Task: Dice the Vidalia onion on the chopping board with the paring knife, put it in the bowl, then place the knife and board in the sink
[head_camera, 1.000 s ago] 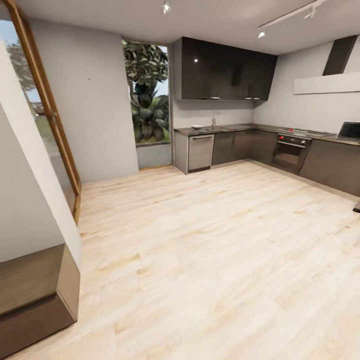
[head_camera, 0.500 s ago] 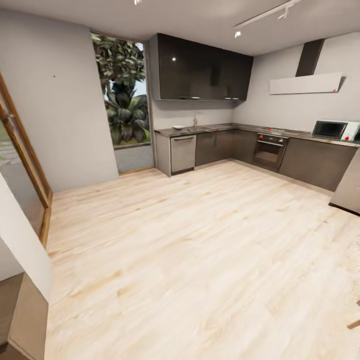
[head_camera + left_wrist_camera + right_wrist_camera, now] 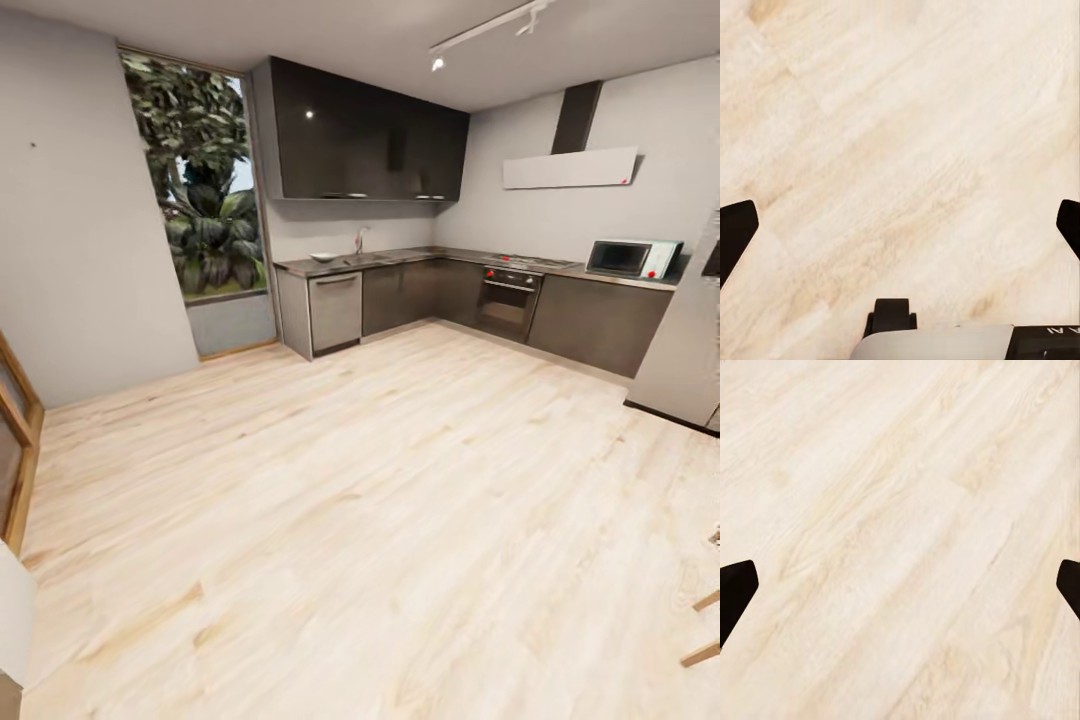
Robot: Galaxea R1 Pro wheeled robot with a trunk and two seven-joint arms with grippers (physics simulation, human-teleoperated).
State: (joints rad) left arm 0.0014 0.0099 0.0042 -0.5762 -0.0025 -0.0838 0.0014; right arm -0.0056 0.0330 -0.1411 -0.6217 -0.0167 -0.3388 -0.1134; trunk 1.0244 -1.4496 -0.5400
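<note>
The kitchen lies far across the room in the head view. A grey countertop (image 3: 420,257) runs over dark cabinets, with the sink (image 3: 366,260) under a chrome faucet (image 3: 357,240). A small white bowl (image 3: 323,257) rests on the counter near its left end. The Vidalia onion, the paring knife and the chopping board are out of view at this distance. My left gripper (image 3: 900,232) is open over bare wooden floor, its dark fingertips (image 3: 735,229) spread wide. My right gripper (image 3: 900,589) is open too, nothing between its fingertips (image 3: 735,585).
Pale wooden floor (image 3: 380,480) stretches between me and the cabinets. An oven (image 3: 508,300) and a microwave (image 3: 627,258) stand along the right counter. A tall white unit (image 3: 690,350) is at the right edge, a wooden door frame (image 3: 15,450) at the left.
The whole picture has slid left, so the camera has turned right. The white wall piece at the left has almost left the view; a microwave and white unit have come in.
</note>
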